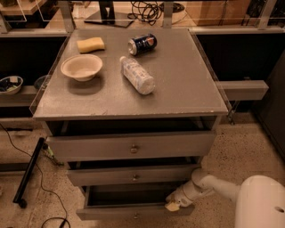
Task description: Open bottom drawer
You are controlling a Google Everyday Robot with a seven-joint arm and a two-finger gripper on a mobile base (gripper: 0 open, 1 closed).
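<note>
Gripper point(173, 205) at rim of bottom drawer point(111, 213), ajar — arm point(216, 187) partly cropped

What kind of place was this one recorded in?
Probably a lab or office test area: a grey drawer cabinet staged with a bowl, can and bottle, and cables on the desk behind. The gripper sits at the bottom drawer's right end.

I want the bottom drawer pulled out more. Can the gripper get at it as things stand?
Probably yes. The gripper sits right at the top edge of the bottom drawer front, near its right end, with nothing between them. The drawer stands partly open.
</note>
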